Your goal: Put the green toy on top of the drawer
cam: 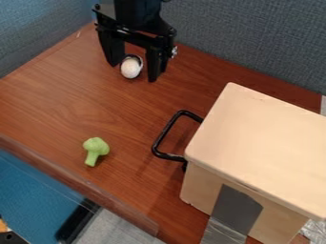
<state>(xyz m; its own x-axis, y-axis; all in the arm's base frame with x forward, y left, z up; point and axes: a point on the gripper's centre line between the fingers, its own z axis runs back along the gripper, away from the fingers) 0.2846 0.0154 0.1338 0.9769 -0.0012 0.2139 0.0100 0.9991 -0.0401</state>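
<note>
Green, broccoli-shaped toy [96, 151], probably light and slightly soft
Camera view: it lies on the brown wooden worktop [51, 105], apart from the pale wooden drawer [261, 128]; the black two-finger gripper [133, 72] has its jaws spread. Pinching across the stem [92, 159] looks surest; the rounded head [96, 144] could slip.

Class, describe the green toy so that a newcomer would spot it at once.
Find the pale wooden drawer unit with its black handle. Across the brown table from that handle, near the table's front edge, lies a small broccoli-shaped toy. Its green colour sets it apart from the round white object near the gripper.
</note>
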